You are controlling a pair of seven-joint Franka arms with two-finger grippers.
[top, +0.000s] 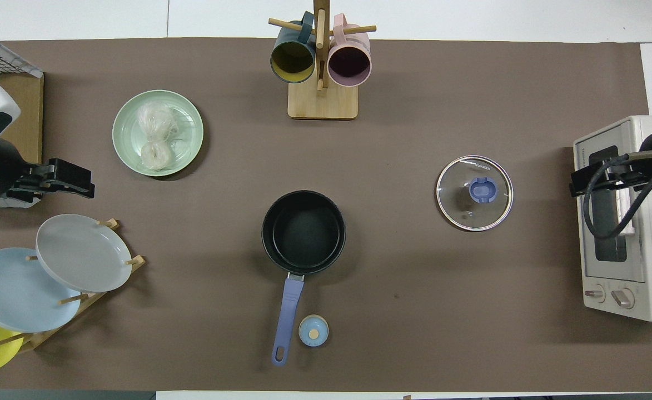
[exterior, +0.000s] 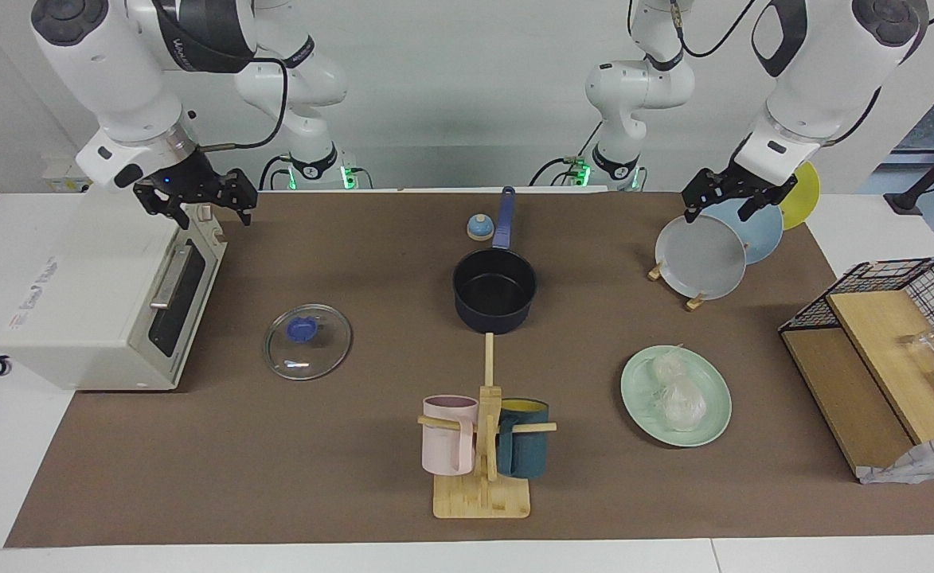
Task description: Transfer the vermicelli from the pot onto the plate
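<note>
The vermicelli (exterior: pixel 676 395) is lying on the plate (exterior: pixel 715 415); the pot (exterior: pixel 494 291) is sitting empty mid-worktop; the left gripper (exterior: pixel 733 199) is hovering spread over the grey plate (exterior: pixel 701 259); the right gripper (exterior: pixel 196 199) is hanging spread above the toaster oven (exterior: pixel 92 294).

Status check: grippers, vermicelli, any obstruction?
Left gripper open over plate rack, right gripper open over toaster oven. Vermicelli on plate; pot empty. No obstruction.

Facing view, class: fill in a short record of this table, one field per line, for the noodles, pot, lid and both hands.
noodles: vermicelli on the green plate
pot: pot empty, uncovered
lid: glass lid flat on the mat, toward the right arm's end
left hand: left hand open, empty, over the plate rack
right hand: right hand open, empty, over the toaster oven
</note>
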